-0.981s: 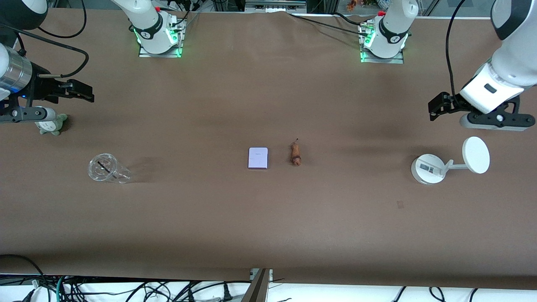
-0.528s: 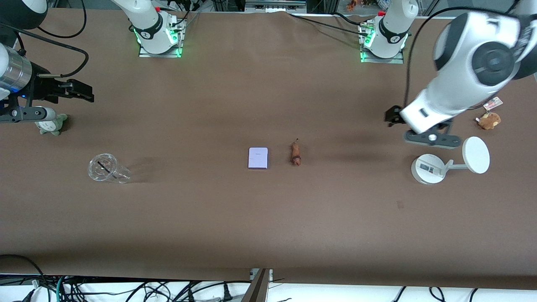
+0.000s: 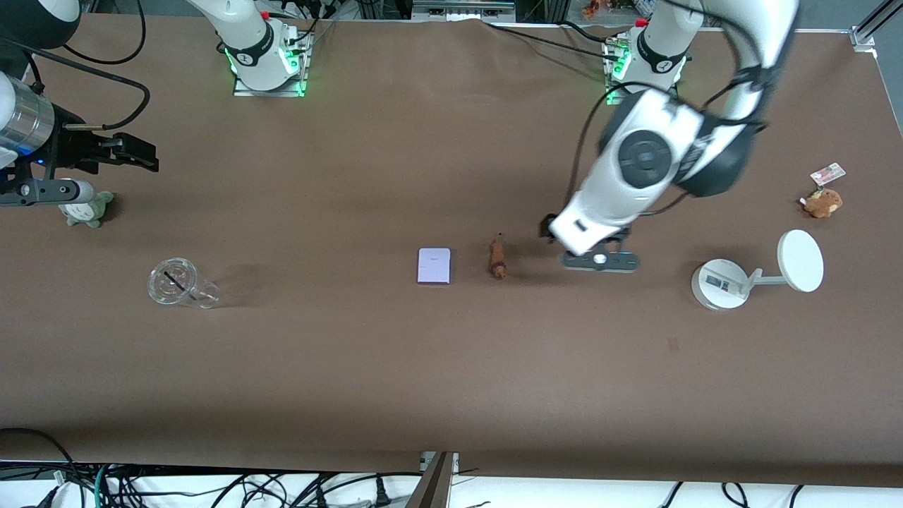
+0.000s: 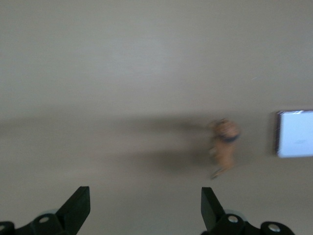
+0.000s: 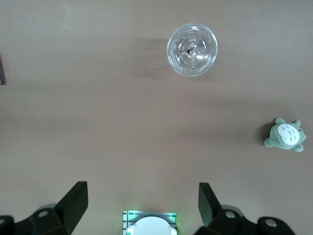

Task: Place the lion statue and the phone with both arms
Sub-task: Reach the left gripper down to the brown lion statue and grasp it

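White left arm bends low, left gripper [image 4: 142,208] spread beside lion statue [image 3: 498,258]

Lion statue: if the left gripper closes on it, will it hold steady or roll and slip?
The lion statue is tiny, narrow and lying flat beside the phone, so it probably weighs little and could pivot or skid if nudged off-centre. It looks rigid. The left gripper is open, wider than the statue.

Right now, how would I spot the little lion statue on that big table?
Look to the middle of the brown table, where a flat lavender phone lies. Beside it, toward the left arm's end, is the lion statue: tiny, elongated, reddish-brown, unlike the rounder brown plush.
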`<state>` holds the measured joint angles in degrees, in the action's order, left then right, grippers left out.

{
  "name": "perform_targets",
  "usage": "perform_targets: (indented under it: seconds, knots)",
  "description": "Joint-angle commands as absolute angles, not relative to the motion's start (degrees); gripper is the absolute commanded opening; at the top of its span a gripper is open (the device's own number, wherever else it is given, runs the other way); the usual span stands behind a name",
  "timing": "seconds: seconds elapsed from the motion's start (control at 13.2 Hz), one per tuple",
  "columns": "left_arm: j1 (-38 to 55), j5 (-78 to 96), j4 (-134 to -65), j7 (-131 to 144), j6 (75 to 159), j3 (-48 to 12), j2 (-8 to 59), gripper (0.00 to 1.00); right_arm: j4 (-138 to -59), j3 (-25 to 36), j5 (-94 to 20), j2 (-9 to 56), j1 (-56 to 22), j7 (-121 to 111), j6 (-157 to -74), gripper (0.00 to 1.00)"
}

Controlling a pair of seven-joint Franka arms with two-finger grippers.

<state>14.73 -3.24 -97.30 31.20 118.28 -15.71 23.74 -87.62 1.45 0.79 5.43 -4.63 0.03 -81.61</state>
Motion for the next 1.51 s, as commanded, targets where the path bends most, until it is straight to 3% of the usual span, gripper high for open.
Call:
perform_targets:
  seconds: [0.0,0.3,0.83,0.91,1.06,1.13,1.28,1.36,1.43]
  knots:
    - [18.4,-3.1,-94.8,37.1,125.7,-15.1,30.0,1.00,-86.8,0.9,1.2,5.4,-4.1,-0.6,-80.5,1.00]
    - [22.2,-3.2,-94.9,39.6,135.1,-14.7,36.7,1.00,-86.9,0.9,1.2,5.4,-3.9,-1.0,-80.5,1.00]
    - [23.1,-9.1,-94.9,39.7,138.1,-14.8,40.3,1.00,-86.9,1.0,1.3,5.4,-4.0,-0.7,-80.5,1.00]
    - [23.1,-9.1,-94.9,39.7,138.1,-14.7,40.9,0.92,-86.9,1.0,1.4,5.4,-4.2,-0.4,-80.8,1.00]
    - [23.1,-9.1,-94.9,39.7,138.2,-14.7,41.3,0.62,-86.8,0.8,1.1,6.1,-4.5,-0.1,-80.9,1.00]
    - [23.1,-9.1,-94.9,39.7,138.2,-14.8,41.3,0.54,-86.7,0.7,1.1,6.3,-5.9,0.3,-81.4,1.00]
    - [23.0,-9.1,-94.9,39.6,138.2,-14.8,41.2,0.27,-85.5,0.7,0.9,8.1,-8.3,0.8,-82.3,1.00]
    - [22.9,-9.0,-94.9,39.7,138.0,-14.8,41.0,0.23,-84.9,0.7,0.5,9.0,-9.2,2.9,-82.9,1.00]
    - [22.4,-9.0,-94.9,39.3,137.5,-14.7,40.6,0.11,-84.5,0.7,0.4,9.8,-10.4,5.3,-83.6,1.00]
